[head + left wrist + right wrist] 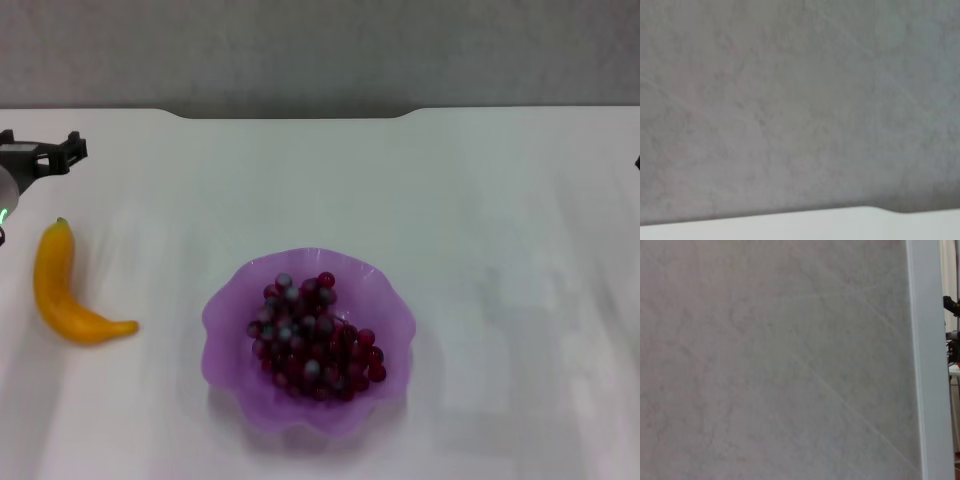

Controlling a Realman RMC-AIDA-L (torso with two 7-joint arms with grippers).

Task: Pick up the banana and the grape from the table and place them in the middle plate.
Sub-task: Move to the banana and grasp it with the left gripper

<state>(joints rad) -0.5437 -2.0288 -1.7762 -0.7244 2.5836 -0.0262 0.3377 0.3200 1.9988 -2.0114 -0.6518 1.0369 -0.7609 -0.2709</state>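
One item left: grape (315, 338) sits in the purple dish (225, 310), banana (62, 290) lies on the worktop (480, 200) left of it. My left tool (40, 155) hovers just beyond the banana, grip state unreadable. Risk: the smooth, curved banana rolling or slipping from an off-centre pinch.

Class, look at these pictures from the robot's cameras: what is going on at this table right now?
A robot is sorting fruit into a dish. The grape bunch lies in the middle plate, while the banana lies on the table to the plate's left, held by nothing. The left gripper sits at the table's left edge, beyond the banana. Only a sliver at the right edge hints at the right arm.
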